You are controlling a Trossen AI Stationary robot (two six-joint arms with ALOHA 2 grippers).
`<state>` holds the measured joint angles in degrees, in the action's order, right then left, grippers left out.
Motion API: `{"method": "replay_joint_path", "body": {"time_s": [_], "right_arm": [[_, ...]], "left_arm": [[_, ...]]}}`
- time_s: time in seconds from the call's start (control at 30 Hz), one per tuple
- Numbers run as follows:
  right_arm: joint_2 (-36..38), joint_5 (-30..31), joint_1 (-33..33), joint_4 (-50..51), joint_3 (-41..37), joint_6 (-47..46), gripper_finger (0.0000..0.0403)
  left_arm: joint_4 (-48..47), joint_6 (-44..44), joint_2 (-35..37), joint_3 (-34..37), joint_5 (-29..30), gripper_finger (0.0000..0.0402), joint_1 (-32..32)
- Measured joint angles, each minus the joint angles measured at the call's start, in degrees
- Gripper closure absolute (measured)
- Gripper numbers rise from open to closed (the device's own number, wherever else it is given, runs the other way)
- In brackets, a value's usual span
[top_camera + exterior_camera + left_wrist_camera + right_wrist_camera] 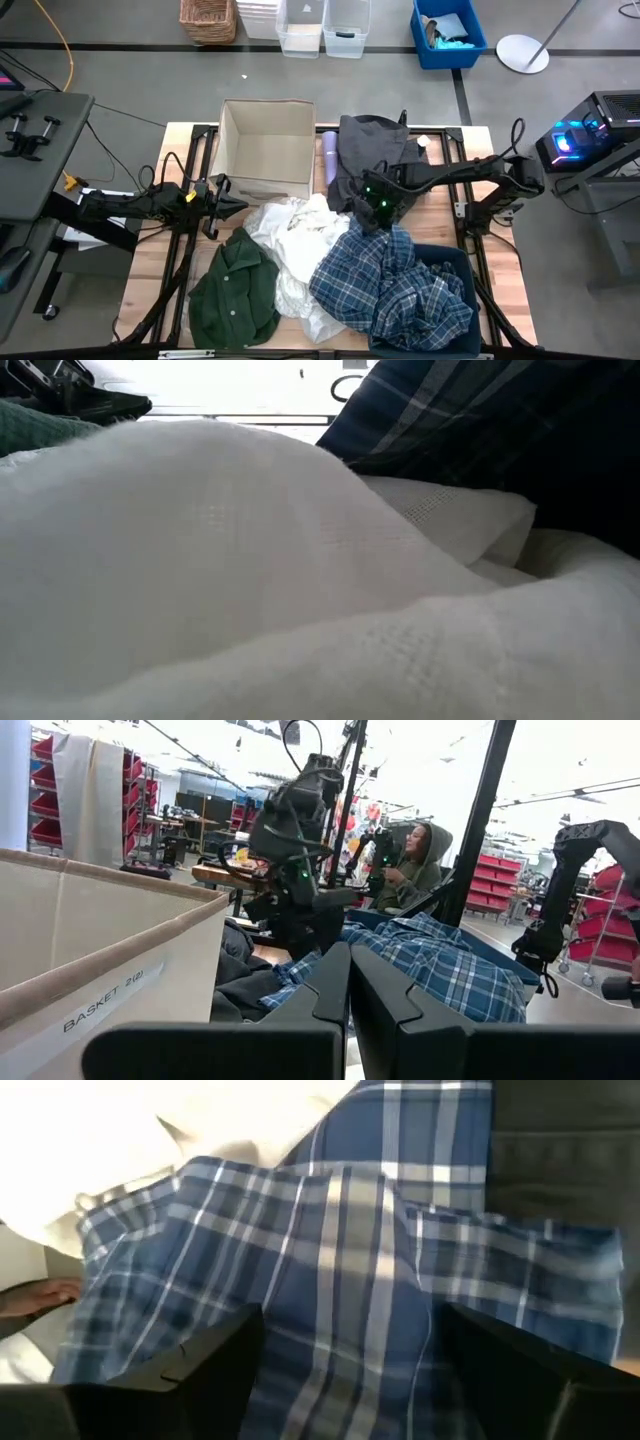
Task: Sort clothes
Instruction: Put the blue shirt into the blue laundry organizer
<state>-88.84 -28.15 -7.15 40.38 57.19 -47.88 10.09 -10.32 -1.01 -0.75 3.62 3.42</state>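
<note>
Closest to the table's front edge lie the dark green shirt (236,290) on the left, the white fabric pieces (292,240) heaped in the middle, and the blue-and-white plaid shirt (392,285) spilling out of a blue bin (462,262) on the right. All of it looks light and limp; I'd judge any piece will sag and drag its neighbours along, since the plaid overlaps the white heap. A raised fold or bunched ridge is the place to pinch, not a flat stretch.

The right gripper (376,205) hangs just over the plaid's upper edge, fingers spread wide with cloth between them, nothing pinched yet. The left gripper (222,201) waits by the cardboard basket (266,148), fingers pressed together and empty.

Farther back the dark grey garment (372,145) lies beside a lilac roll (330,158), and beyond the table a seated person (415,865) watches
</note>
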Motion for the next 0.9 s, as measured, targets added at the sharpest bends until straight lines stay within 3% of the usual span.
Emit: {"method": "replay_joint_path", "body": {"time_s": [0.07,0.13,0.27,0.3,0.53,0.67,0.77,0.9], "right_arm": [[-0.81,0.87,2.02,0.15,0.73,-1.72,0.0120],[-1.28,1.07,4.07,-0.55,2.09,-4.33,0.0172],[-1.29,1.01,7.96,-1.04,8.38,-7.08,0.0357],[-1.25,1.23,8.80,-0.50,10.63,-7.50,0.0377],[-1.07,8.30,13.79,4.85,35.11,-7.30,0.0400],[-1.01,16.47,20.63,18.34,49.90,-9.52,0.0401],[-0.92,25.45,29.38,32.25,58.12,-17.58,0.0402],[-0.90,35.77,44.05,46.50,63.44,-35.39,0.0402]], "left_arm": [[0.01,0.02,0.02,0.00,-0.01,0.0401,-0.02],[0.00,0.00,0.02,0.00,0.00,0.0401,-0.01],[0.01,0.01,0.02,0.00,-0.01,0.0401,-0.02],[0.01,0.01,0.00,0.00,-0.01,0.0401,-0.01],[0.00,0.01,0.02,0.00,-0.02,0.0401,-0.01],[0.00,0.00,0.02,0.00,-0.02,0.0401,-0.02],[0.00,0.02,0.02,0.00,-0.02,0.0401,-0.01],[0.00,0.02,0.02,0.00,0.00,0.0401,-0.02]]}}
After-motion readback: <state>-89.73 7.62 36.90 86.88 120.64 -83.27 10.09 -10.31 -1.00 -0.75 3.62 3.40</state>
